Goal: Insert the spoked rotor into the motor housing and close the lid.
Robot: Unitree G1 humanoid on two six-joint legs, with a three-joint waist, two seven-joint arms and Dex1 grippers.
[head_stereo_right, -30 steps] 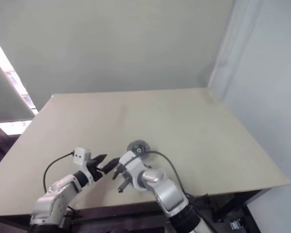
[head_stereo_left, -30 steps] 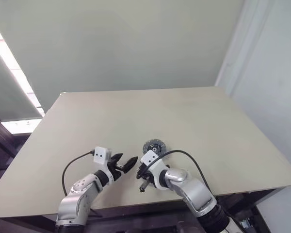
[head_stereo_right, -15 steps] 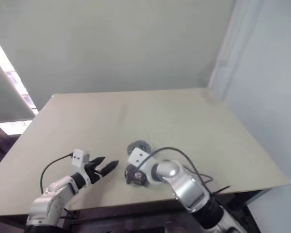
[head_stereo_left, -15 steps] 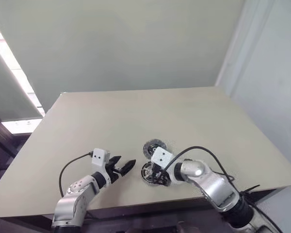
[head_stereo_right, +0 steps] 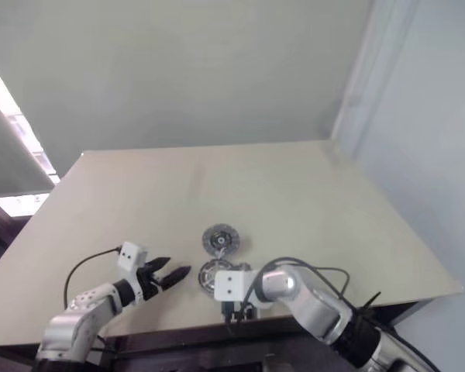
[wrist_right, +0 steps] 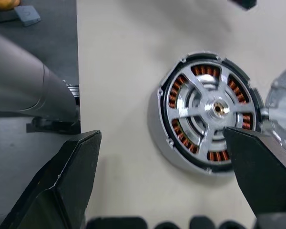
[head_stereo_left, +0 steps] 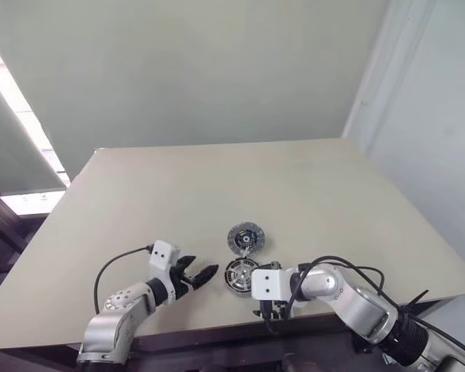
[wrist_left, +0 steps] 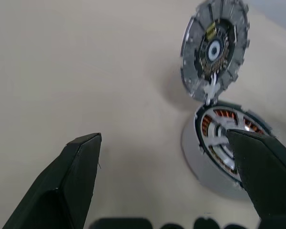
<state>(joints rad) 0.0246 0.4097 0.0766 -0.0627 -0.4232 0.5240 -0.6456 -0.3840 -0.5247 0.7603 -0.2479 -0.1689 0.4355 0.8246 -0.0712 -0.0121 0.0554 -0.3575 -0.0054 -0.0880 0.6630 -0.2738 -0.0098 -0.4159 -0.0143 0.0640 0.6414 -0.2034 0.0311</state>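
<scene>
Beige worktop [head_stereo_left: 310, 194], near edge toward the robot.

Two round parts lie close together near the front middle. The one nearer the edge is the motor housing [wrist_right: 207, 114] with the spoked rotor [wrist_right: 214, 109] already seated in it: shiny silver spokes and hub on top, copper-brown windings showing through the gaps, a silver wall around the outside. It lies flat on the worktop. In the head view the assembly sits at [head_stereo_left: 240, 273].

Just beyond it, farther from the edge, lies the lid [head_stereo_left: 246, 237], a dull grey disc with a dark hub. It is tilted up off the worktop, not closed on the housing. From the left wrist view the lid [wrist_left: 214, 47] and the housing look to be touching or nearly so at their rims; cannot tell which.

Left gripper [head_stereo_left: 201, 275]: to the left of the housing, pointing toward it, low over the worktop. Fingers [wrist_left: 76, 176] spread wide, nothing between them. Near the housing but apart from it.

Right gripper [head_stereo_left: 273, 314]: at the front edge of the worktop, just right of and nearer than the housing. Fingers [wrist_right: 71, 181] spread wide, empty. In its wrist view the housing lies between the two fingertips' lines of sight, one finger over the worktop edge, the other partly covering the housing's rim.

Black cable [head_stereo_left: 112, 260] loops from the left wrist.
</scene>
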